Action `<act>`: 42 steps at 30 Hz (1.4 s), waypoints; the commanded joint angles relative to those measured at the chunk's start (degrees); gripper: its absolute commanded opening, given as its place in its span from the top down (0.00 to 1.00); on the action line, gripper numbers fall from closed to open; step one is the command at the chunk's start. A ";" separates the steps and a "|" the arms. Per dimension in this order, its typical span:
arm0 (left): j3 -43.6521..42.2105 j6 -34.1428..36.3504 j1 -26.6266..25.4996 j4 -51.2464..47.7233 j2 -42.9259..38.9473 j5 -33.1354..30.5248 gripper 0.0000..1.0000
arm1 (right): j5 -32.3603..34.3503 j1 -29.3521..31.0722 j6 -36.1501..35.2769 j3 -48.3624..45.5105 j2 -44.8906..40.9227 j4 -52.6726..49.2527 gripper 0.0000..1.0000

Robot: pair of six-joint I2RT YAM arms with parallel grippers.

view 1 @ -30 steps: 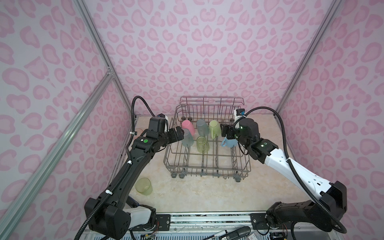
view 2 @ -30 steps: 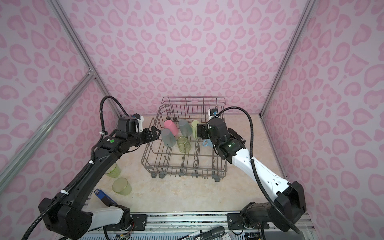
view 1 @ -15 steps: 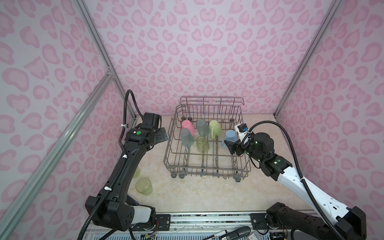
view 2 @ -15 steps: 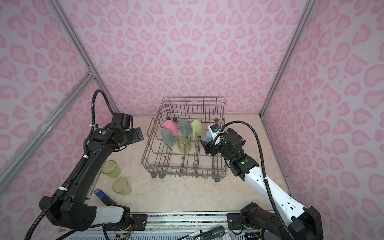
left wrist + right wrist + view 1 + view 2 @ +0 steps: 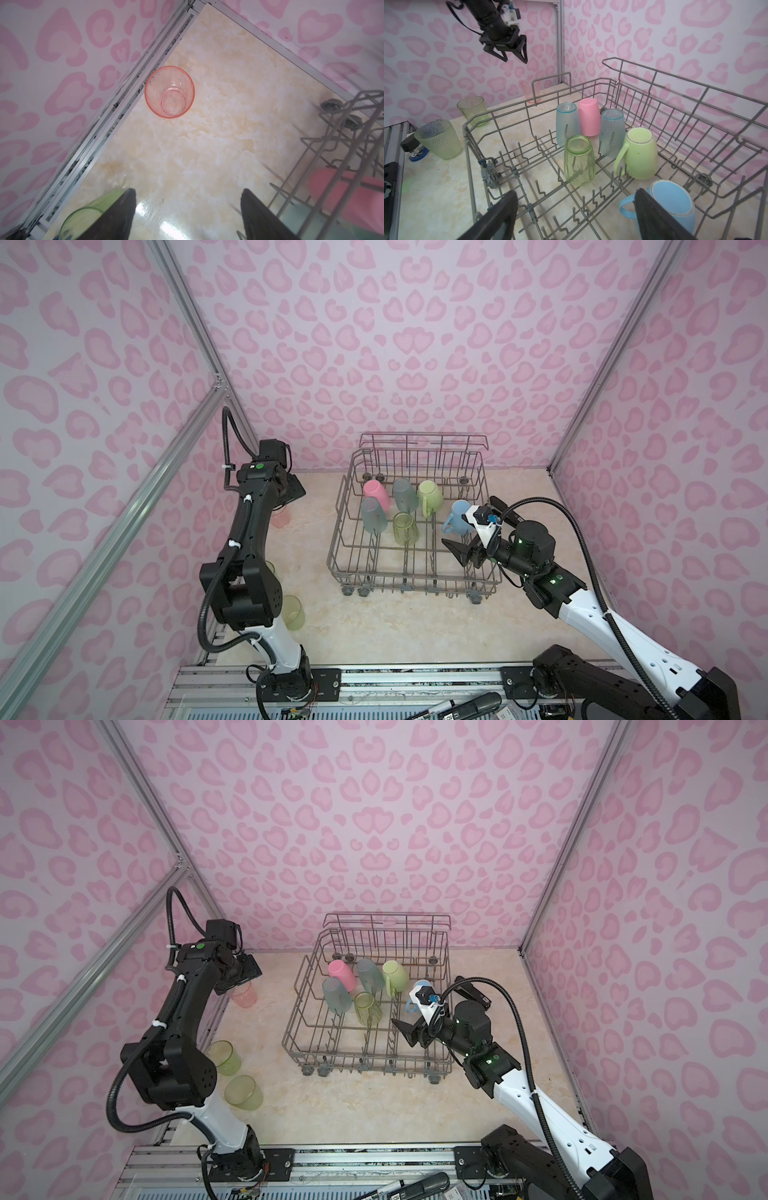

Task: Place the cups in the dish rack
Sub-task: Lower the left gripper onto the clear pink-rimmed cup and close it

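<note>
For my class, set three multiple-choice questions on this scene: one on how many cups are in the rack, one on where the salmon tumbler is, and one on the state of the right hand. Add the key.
1. How many cups sit in the dish rack?
A. four
B. six
C. nine

2. Where is the salmon tumbler?
A. inside the rack
B. on the table, outside the rack
C. lifted in the air

3. The right hand is:
A. open and empty
B. shut on a mug
C. shut on a tumbler

Key:
1 B, six cups show among its tines.
2 B, it stands upright on the table to the left of the rack.
3 A, its fingers stand apart with nothing gripped between them.
</note>
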 commanded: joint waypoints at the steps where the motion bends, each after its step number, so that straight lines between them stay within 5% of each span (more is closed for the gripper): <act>1: 4.13 -0.43 1.84 -0.99 5.66 2.64 0.19 | -1.53 0.41 -1.70 -0.03 -0.05 1.08 0.13; 17: 16.99 0.70 4.46 0.67 23.71 3.16 0.31 | 0.23 6.33 -4.25 1.83 1.62 -1.33 0.14; 30: 20.82 1.41 4.64 0.68 30.01 2.19 0.43 | 0.48 7.36 -4.76 3.57 4.26 -3.16 0.14; 42: 20.74 0.63 4.64 0.56 32.18 0.35 0.69 | 2.02 7.92 -4.79 3.85 3.83 -3.88 0.14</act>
